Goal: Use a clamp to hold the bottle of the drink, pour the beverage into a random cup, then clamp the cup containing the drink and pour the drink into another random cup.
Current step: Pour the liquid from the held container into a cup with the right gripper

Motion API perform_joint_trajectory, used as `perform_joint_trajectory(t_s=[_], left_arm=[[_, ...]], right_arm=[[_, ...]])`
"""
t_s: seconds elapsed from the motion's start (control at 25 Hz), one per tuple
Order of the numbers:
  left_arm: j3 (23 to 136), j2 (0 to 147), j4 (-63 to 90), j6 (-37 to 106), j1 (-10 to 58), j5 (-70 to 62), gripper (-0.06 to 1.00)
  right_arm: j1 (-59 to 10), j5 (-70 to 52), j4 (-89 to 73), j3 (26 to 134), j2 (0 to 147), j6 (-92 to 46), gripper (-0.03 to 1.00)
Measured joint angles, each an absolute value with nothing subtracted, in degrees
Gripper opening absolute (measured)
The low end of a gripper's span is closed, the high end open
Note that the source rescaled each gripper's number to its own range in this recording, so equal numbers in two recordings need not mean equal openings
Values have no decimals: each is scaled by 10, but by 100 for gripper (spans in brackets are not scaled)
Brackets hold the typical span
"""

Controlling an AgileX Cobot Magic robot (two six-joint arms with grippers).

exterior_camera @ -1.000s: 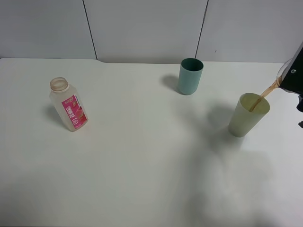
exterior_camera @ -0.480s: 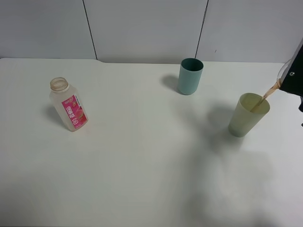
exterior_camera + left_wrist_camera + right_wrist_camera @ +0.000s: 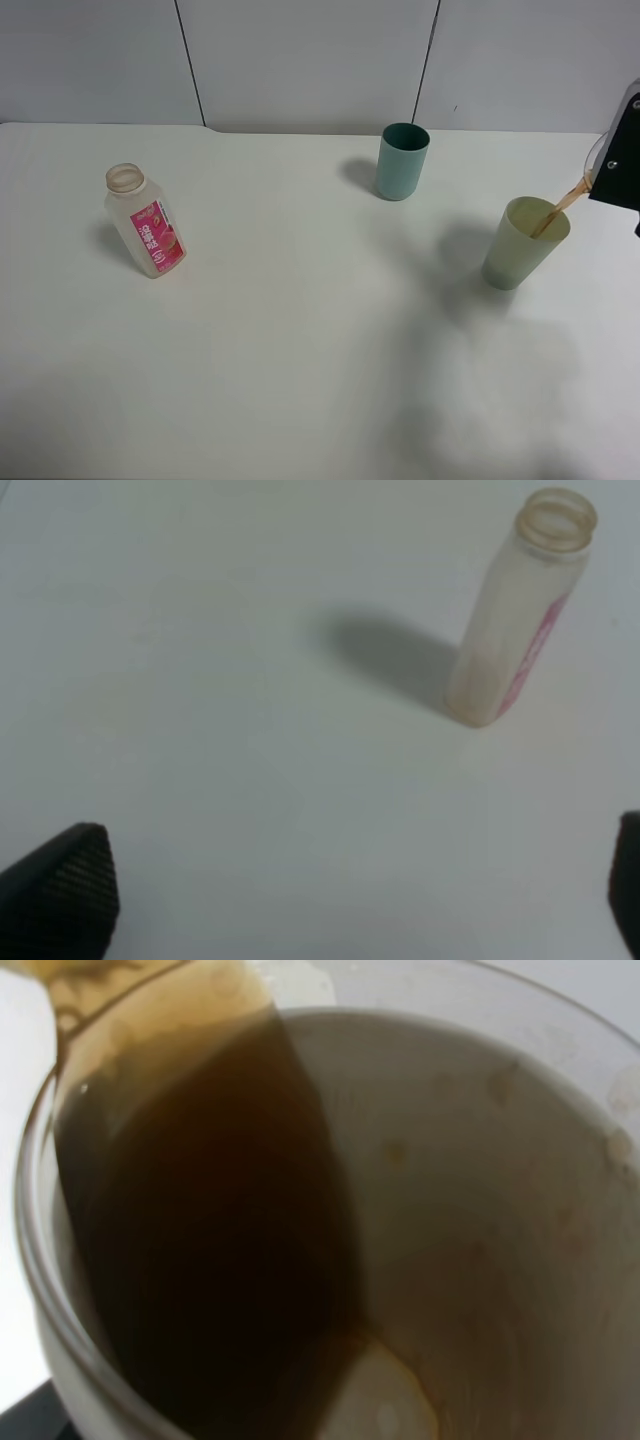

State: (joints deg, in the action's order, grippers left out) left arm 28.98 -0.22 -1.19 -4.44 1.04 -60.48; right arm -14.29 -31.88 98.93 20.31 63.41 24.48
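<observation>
Jaws of the right gripper (image 3: 622,165) grip a clear cup (image 3: 330,1230), tipped with its long axis leaning and its mouth down toward the pale green cup (image 3: 525,243); brown drink (image 3: 560,204) streams into it. Left gripper (image 3: 330,890) hangs spread wide, holding nothing. Upright on the bench (image 3: 300,350), the bottle (image 3: 145,220) points its open mouth upward. Teal cup (image 3: 402,161) stands apart, farther back.
</observation>
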Motion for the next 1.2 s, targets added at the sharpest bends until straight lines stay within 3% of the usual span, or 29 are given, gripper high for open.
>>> perform_joint_trajectory(t_s=[1.2], left_arm=[[290, -2, -12, -44, 10, -605, 100]], right_arm=[[-143, -321, 990, 204, 634, 41, 0]])
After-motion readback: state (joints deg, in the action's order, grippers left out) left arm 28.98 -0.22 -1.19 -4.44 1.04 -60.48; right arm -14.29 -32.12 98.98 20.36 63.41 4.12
